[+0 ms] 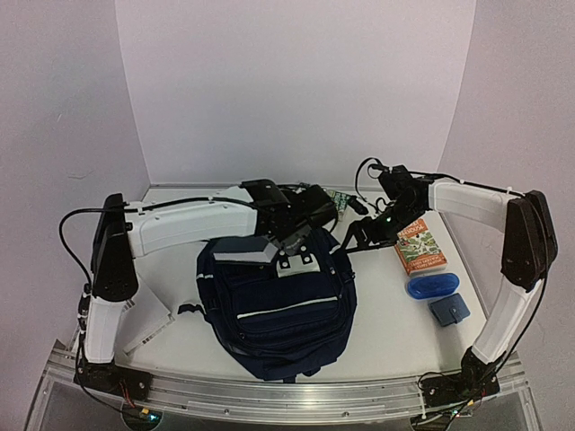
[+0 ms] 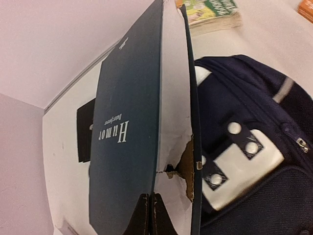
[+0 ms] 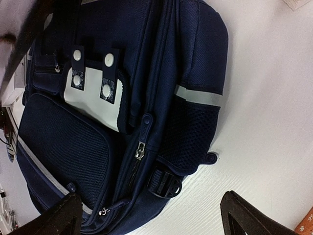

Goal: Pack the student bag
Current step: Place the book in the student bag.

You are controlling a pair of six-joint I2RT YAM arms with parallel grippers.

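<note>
1. White table (image 1: 395, 323): it carries everything you have listed below.
2. Student bag (image 1: 274, 310), a large navy fabric backpack with white stripes and a white patch bearing dark tabs with pale studs: you will find it lying flat at the table's middle, front pocket up, between your two arms.
3. Dark-blue book (image 2: 127, 122), thin and flat, lettered "Humor", with a torn white inner edge. It is held on edge above the bag's upper part.
4. Left gripper (image 2: 150, 203): its fingers are pressed together on the book's lower edge.
5. Right gripper (image 3: 151, 220): its fingers stand wide apart above the bag's mesh side pocket, holding nothing.
6. Green-and-orange paperback (image 1: 420, 244): right of the bag.
7. Blue oval case (image 1: 431, 285): just nearer you than the paperback.
8. Small blue pouch (image 1: 448, 310): beside the case.
</note>
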